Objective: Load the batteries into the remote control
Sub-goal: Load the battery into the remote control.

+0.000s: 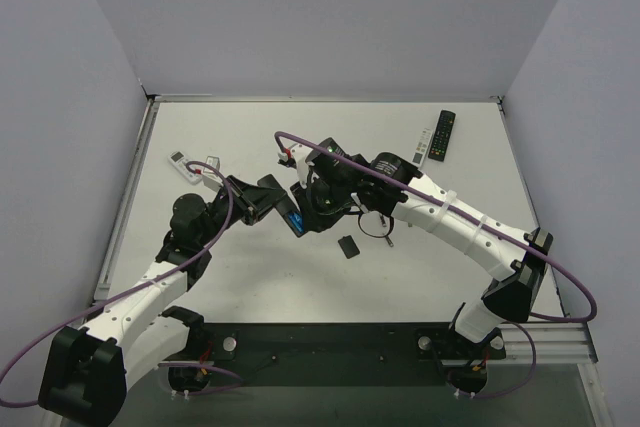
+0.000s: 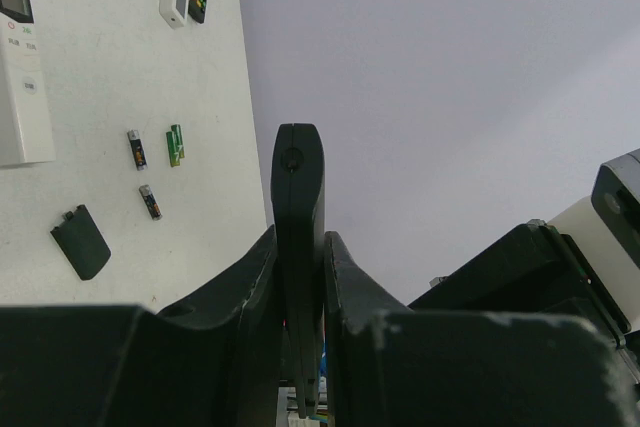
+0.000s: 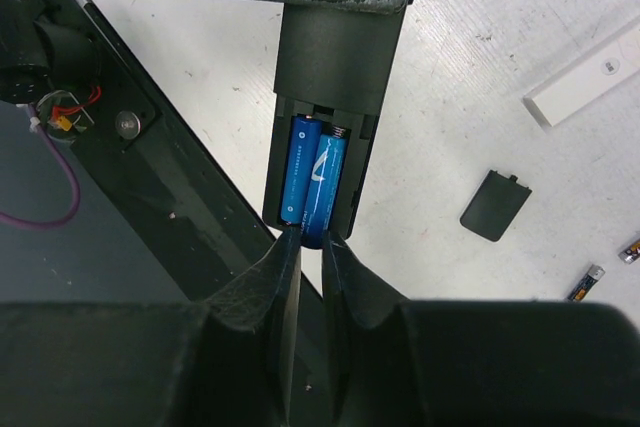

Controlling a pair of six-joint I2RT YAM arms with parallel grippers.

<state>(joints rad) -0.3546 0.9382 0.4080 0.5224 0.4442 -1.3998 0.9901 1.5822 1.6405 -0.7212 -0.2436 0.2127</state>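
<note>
The left gripper (image 2: 300,242) is clamping the held remote (image 2: 298,167) by its front and back faces, keeping it up off the table (image 1: 250,287) near the middle, with the open back facing the right arm. Inside that open compartment 2 blue batteries (image 3: 300,182) are lying side by side. The right gripper (image 3: 310,239) is hanging right at their lower ends, its fingers drawn almost together with just a slit showing between them and nothing visible in it. Whether the tips are touching the cells, I cannot tell. Down on the table 1 dark battery cover (image 1: 348,246) is lying flat, just right of the held remote. From the left wrist view, 2 dark batteries (image 2: 136,149) are lying loose near each other, and green batteries (image 2: 176,144) are sitting just beside the upper one, looking like 2 packed together. 3 more remotes are resting on the table: 1 broad white remote (image 1: 187,164) on the left, and 1 slim white remote (image 1: 425,144) lying right beside 1 black remote (image 1: 444,134) at the far right corner.
</note>
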